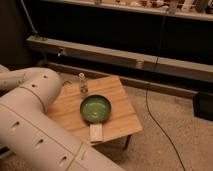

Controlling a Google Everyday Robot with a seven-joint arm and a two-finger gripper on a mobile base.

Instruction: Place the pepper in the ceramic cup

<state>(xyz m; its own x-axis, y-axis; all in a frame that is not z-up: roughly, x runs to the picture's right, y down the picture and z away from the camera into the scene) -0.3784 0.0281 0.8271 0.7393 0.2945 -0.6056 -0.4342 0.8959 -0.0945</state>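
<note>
The pepper is out of view. A small white object (96, 132) stands at the front edge of the wooden table (125, 117), just below the green bowl; it looks like the ceramic cup. My big white arm (35, 115) fills the lower left and covers the table's left part. The gripper is not in view; it is either behind the arm or outside the picture.
A round green bowl (95, 109) sits in the middle of the table. A small clear glass bottle (83, 83) stands behind it near the far edge. A black cable (155, 115) runs over the floor on the right. A long metal rail (125, 56) and dark shelving stand behind.
</note>
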